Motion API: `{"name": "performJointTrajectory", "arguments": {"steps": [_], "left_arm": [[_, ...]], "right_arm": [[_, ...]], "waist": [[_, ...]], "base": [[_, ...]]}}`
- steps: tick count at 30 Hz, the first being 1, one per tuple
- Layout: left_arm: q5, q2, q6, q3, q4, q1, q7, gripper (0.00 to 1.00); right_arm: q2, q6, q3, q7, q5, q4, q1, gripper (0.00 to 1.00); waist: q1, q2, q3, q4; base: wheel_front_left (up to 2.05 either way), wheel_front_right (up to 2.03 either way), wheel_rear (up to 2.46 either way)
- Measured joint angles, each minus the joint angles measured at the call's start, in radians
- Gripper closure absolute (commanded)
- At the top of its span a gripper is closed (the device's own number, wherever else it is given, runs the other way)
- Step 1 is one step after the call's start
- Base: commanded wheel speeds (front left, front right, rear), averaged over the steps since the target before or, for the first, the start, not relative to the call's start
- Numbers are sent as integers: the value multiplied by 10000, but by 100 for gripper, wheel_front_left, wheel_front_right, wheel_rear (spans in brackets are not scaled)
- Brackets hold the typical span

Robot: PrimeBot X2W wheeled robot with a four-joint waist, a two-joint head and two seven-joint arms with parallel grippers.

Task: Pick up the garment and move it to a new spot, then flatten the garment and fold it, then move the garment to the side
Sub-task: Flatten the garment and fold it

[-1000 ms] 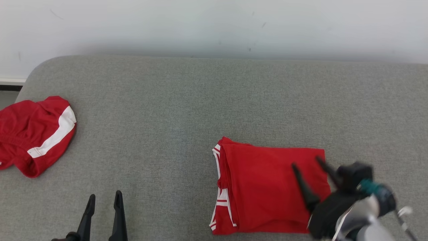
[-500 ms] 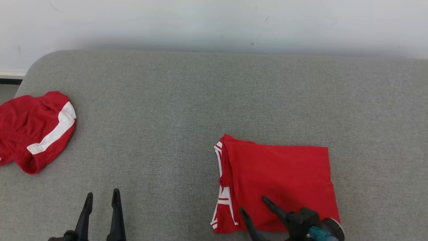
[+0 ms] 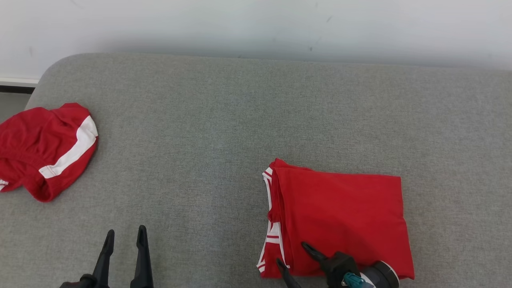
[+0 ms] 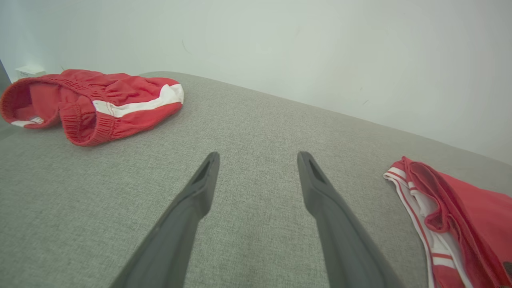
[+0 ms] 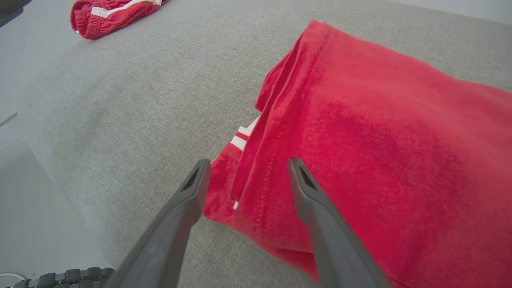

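The garment (image 3: 344, 220) is a red shirt with white trim, folded into a rectangle on the grey surface at the lower right of the head view. It also lies under my right fingers in the right wrist view (image 5: 380, 132) and at the right edge of the left wrist view (image 4: 452, 216). My right gripper (image 3: 294, 254) hovers open over the garment's near left corner, with nothing between its fingers (image 5: 246, 166). Far to the left, my left gripper (image 3: 125, 235) stands open over bare fabric (image 4: 258, 158), well apart from the garment.
Red shorts with a white stripe (image 3: 44, 150) lie crumpled at the far left edge of the grey padded surface (image 3: 224, 132). A pale wall (image 3: 256, 28) runs behind it. The surface's near left edge drops off in the right wrist view (image 5: 60, 224).
My right gripper has swung from the garment's right side to its near left corner, staying open. The head camera shifted slightly. The left gripper has held still.
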Motion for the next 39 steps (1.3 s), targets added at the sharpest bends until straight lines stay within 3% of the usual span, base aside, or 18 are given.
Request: {"name": "performJointTrajectory", "arguments": {"steps": [4,5,6,7,10,11,13,29,38,39], "left_arm": [[0,0,0,-42,48,-12,0,0],[0,0,0,-50,52,-12,0,0],[0,0,0,-48,54,-12,0,0],[0,0,0,-56,54,-12,0,0],[0,0,0,-92,58,-12,0,0],[0,0,0,-100,59,-12,0,0],[0,0,0,-105,59,-8,0,0],[2,2,0,-86,-15,173,0,0],[0,0,0,-134,31,21,0,0],[0,0,0,-125,44,-1,0,0]], "right_arm": [[15,0,-12,159,-153,184,3,0],[23,0,-25,226,-155,199,3,9],[25,0,-31,232,-173,209,11,31],[27,0,-29,244,-205,211,13,47],[33,0,-65,332,-240,232,56,59],[33,0,-75,355,-238,234,81,70],[35,0,-102,401,-201,232,128,100],[38,0,435,451,433,213,-145,100],[44,0,920,573,1235,869,-709,100],[46,0,999,585,1354,928,-709,75]], "waist": [[0,0,-14,60],[0,0,-21,74],[0,0,-25,86],[0,0,-26,96],[0,0,-38,128],[0,0,-45,138],[0,0,-66,159],[0,-1,-207,204],[0,0,-100,228],[0,0,-98,223]], "base": [[0,0,0],[0,0,0],[0,0,0],[0,0,0],[0,0,0],[0,0,0],[0,0,0],[0,0,0],[0,0,0],[0,0,0]]}}
